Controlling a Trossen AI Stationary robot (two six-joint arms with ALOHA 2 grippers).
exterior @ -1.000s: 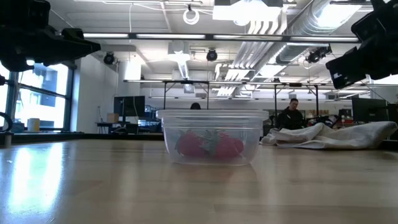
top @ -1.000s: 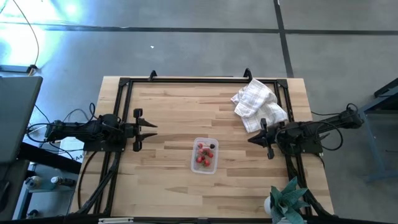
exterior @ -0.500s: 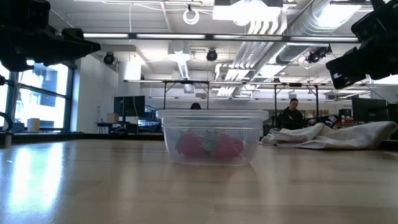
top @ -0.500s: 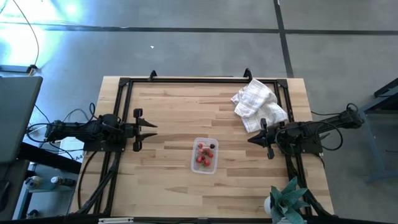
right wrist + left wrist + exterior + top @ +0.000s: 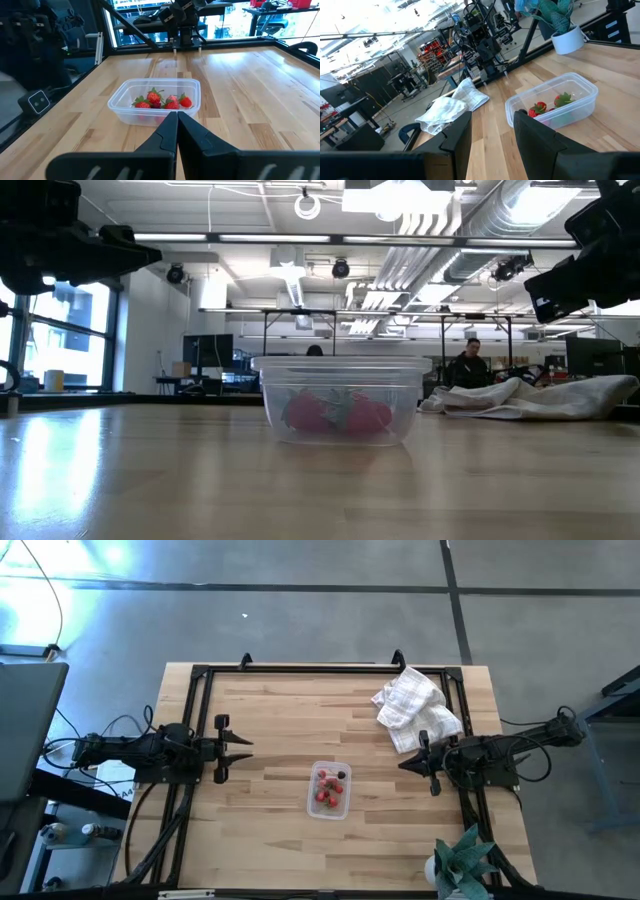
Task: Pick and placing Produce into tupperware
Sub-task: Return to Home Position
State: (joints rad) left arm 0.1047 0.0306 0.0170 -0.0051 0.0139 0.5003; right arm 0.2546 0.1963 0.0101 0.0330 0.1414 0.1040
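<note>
The tupperware (image 5: 311, 806) stood near the middle of the table (image 5: 270, 705), between my 2 arms and well apart from both. The produce (image 5: 327, 791) lay inside it. In the right wrist view I counted about 5 red pieces with green tops, 1 of them darker, bunched toward one end of the tupperware. No piece showed on the bare wood in any view.

Change over the last 1 s: none. The tupperware, the produce and both arms held the same places in the high and low views across all 3 samples.

My left gripper (image 5: 240, 747) hung over the left side of the table, pointed toward the tupperware, its fingers set a moderate gap apart and holding nothing. My right gripper (image 5: 404, 764) hung over the right side, just beside the white checked cloth (image 5: 415, 705), its fingers pressed together with nothing between them.

Assessment: with both arms drawn back, motionless and empty, and all visible produce contained, I judged the pick-and-place work finished and the return to rest complete or nearly so. No further grasp appeared necessary. I could not check whether the folds of the cloth hid another piece
</note>
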